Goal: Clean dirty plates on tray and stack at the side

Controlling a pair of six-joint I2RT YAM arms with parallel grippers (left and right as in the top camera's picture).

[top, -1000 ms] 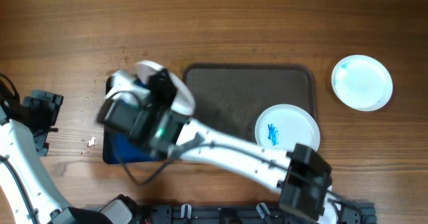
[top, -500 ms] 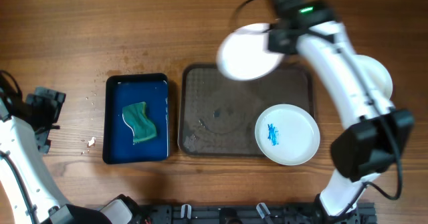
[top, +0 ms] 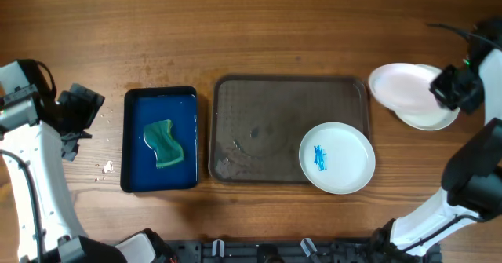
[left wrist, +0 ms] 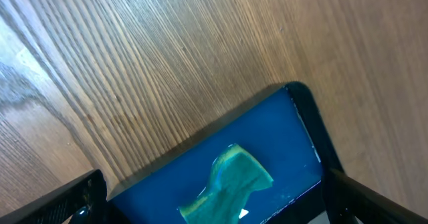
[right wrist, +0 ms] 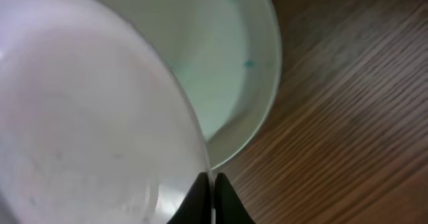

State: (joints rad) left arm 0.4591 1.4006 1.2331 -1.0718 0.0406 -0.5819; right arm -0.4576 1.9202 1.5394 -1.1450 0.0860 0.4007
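Your left claw hangs spread wide and empty near the wooden table's left edge. Its wrist camera looks down on the small blue rectangular tray and the green sponge in it. At centre, the large dark brown-grey rectangular tray carries a round white plate with a blue smear at its near right corner. Toward the table's right edge, your right claw is clenched on the rim of a second white plate, partly over a third white plate on the wood. The right wrist camera shows that pinch and the lower plate's faint blue-green tint.
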